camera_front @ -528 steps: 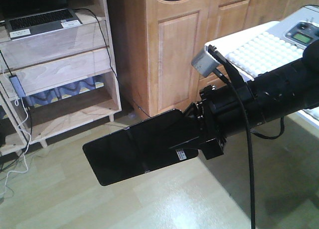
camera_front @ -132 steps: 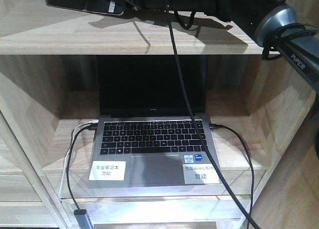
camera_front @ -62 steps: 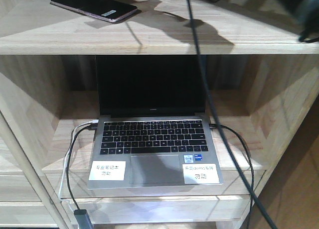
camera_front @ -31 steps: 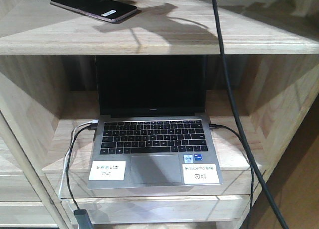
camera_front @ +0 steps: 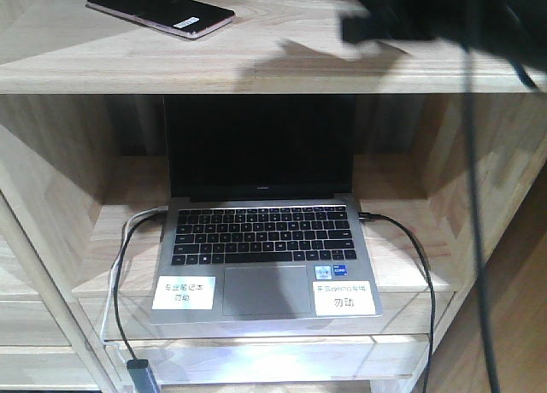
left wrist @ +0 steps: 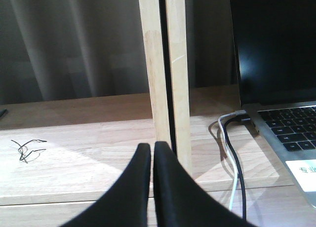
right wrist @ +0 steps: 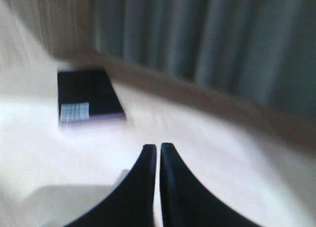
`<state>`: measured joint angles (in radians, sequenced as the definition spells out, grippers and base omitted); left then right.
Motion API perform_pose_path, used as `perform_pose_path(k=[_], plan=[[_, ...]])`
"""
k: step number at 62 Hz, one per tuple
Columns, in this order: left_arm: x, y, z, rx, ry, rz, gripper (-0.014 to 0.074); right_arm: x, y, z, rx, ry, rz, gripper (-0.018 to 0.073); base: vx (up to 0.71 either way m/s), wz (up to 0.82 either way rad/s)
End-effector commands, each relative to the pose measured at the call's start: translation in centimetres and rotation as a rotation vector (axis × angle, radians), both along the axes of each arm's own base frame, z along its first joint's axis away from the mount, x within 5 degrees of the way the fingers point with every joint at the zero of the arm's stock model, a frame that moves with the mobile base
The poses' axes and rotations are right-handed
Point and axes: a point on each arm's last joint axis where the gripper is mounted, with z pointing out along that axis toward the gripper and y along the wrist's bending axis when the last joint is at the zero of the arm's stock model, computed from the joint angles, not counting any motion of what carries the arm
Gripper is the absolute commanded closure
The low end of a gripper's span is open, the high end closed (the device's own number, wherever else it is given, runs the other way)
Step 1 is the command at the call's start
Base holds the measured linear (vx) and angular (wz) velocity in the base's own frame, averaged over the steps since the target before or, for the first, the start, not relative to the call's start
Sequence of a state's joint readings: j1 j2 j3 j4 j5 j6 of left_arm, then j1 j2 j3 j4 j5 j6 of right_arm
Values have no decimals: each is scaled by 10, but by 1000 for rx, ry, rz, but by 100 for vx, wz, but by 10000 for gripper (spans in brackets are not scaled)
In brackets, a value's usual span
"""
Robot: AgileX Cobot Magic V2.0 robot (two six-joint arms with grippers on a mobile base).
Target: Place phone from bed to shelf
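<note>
Right gripper (right wrist: 158, 153) has its black fingers pressed together on nothing, hovering over the top board of the shelf (camera_front: 282, 64), and though the wrist view is blurred, the phone (right wrist: 89, 101) seems to lie well clear of the fingertips, up and to the left. Left gripper (left wrist: 152, 150) is pinched closed and empty too, parked in front of a wooden upright (left wrist: 165, 74) beside the open laptop (camera_front: 265, 256). The phone (camera_front: 160, 10) lies flat near the board's left end.

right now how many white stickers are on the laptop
2, both on the laptop's palm rest: one left sticker beside the trackpad, one right sticker. None seem hidden.
</note>
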<state>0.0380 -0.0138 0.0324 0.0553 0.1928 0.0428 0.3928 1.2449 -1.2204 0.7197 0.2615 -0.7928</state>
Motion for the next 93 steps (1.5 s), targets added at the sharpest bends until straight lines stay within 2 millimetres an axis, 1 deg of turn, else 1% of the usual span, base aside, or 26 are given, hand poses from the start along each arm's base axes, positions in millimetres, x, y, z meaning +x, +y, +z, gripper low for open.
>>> perform_pose_path(k=[1, 2, 3, 15, 23, 25, 32, 47, 55, 62, 70, 93], plan=[[-1, 0, 16, -4, -108, -4, 596, -24, -17, 5, 42, -86, -70, 563, 0, 0], [-1, 0, 16, -4, -108, -4, 596, -27, -19, 6, 45, -93, -74, 563, 0, 0], [-1, 0, 16, -4, -108, -4, 596, -30, -21, -1, 42, -84, -80, 563, 0, 0], [-1, 0, 16, -4, -108, -4, 596, -62, -41, -32, 50, -91, -147, 563, 0, 0], [-1, 0, 16, -4, -108, -4, 596, -86, -54, -56, 53, -99, -183, 563, 0, 0], [-1, 0, 16, -4, -108, -4, 596, -91, -57, -64, 49, -92, -190, 563, 0, 0], [-1, 0, 16, -4, -108, -4, 596, -115, -68, -83, 57, -111, -209, 563, 0, 0], [-1, 0, 16, -4, -108, -4, 596, -158, -86, -125, 74, -140, -209, 563, 0, 0], [-1, 0, 16, -4, -108, -4, 596, -175, -93, -144, 91, -166, -208, 563, 0, 0], [-1, 0, 16, -4, -108, -4, 596, -184, -96, -158, 97, -178, -206, 563, 0, 0], [-1, 0, 16, -4, -108, -4, 596, -188, -97, -171, 94, -172, -202, 563, 0, 0], [-1, 0, 16, -4, -108, -4, 596, -188, -97, -172, 92, -167, -199, 563, 0, 0]])
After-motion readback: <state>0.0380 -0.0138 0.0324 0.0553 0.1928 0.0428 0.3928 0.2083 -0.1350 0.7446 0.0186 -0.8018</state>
